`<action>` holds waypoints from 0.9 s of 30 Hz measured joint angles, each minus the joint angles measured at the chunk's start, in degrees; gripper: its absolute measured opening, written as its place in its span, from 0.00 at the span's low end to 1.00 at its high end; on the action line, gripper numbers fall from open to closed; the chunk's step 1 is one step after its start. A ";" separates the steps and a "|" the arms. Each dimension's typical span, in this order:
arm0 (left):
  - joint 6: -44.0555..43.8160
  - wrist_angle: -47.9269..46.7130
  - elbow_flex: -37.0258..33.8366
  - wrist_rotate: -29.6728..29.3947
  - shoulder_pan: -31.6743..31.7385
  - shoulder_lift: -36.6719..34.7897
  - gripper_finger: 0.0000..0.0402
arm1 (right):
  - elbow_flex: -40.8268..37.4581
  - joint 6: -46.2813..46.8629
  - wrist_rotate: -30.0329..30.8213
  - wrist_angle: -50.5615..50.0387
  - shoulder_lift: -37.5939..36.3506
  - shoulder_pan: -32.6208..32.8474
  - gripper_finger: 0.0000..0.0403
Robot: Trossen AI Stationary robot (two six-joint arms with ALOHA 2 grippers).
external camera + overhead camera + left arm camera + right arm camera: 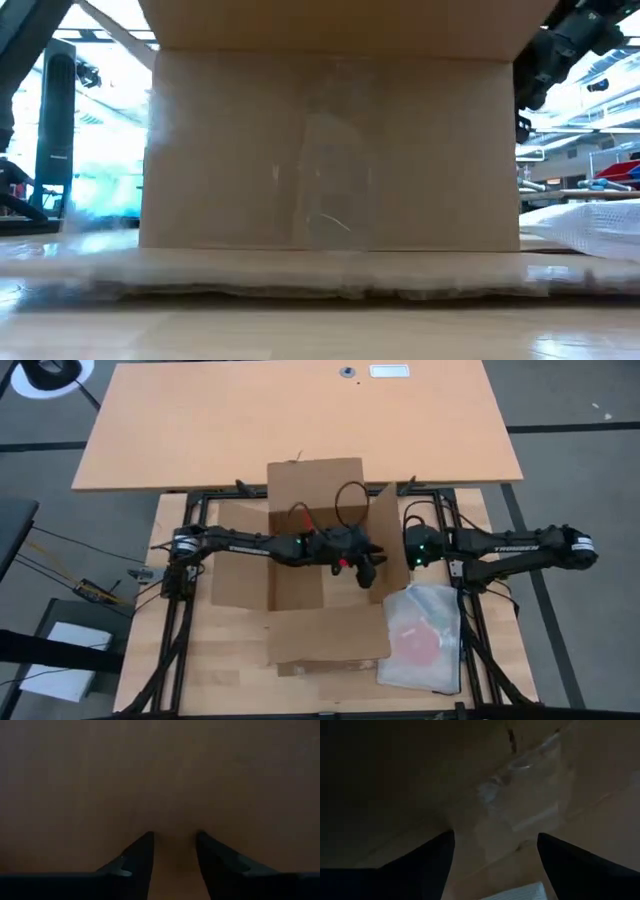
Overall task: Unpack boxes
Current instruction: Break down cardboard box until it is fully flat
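The box sits open at the table's far edge; the left gripper is above it, half open, holding nothing, pointing at the right flap; the right gripper waits wide open beside the box wall.

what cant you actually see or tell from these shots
- Inside of the carton: in the high view the left arm covers the opening; in the low view its near wall blocks everything behind.
- Left gripper: its wrist view shows only plain brown cardboard between the parted fingers; no item can be made out.
- Clear plastic bag: something pinkish red inside, too small to identify.
- Right wrist view: dark and blurred; only cardboard, tape and a white textured corner.
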 joint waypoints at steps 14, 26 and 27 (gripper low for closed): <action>-5.49 -6.13 -0.42 4.59 1.17 -7.10 0.39 | 0.10 -1.88 0.62 -0.81 -3.21 -0.97 0.73; -12.38 -46.12 0.01 -0.98 -2.37 -27.99 0.39 | 0.10 -1.47 -1.67 4.65 -3.34 -0.95 0.73; -13.36 -48.72 0.01 -1.24 -3.30 -28.65 0.39 | 0.10 -1.47 -1.63 4.55 -3.17 -0.98 0.73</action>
